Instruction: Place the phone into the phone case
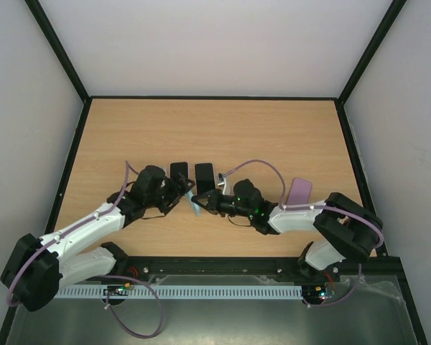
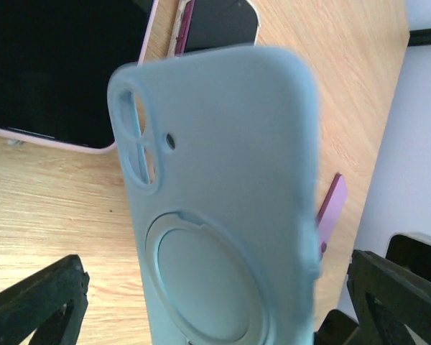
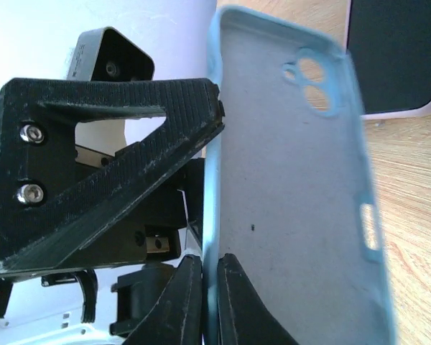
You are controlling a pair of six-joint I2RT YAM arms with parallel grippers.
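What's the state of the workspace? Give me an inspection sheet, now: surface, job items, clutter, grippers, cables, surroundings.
Surface: wooden table; no spills seen.
Job's things: light blue phone case held between the two grippers; left phone and right phone lie flat beyond it, screens dark.
Clutter: purple phone case beside the right arm.
Grippers: right gripper pinches the blue case's edge; left gripper is open, fingers spread either side of the case.
Cables: purple cables loop along both arms.
Surroundings: white walls and a black frame; nothing else seen.
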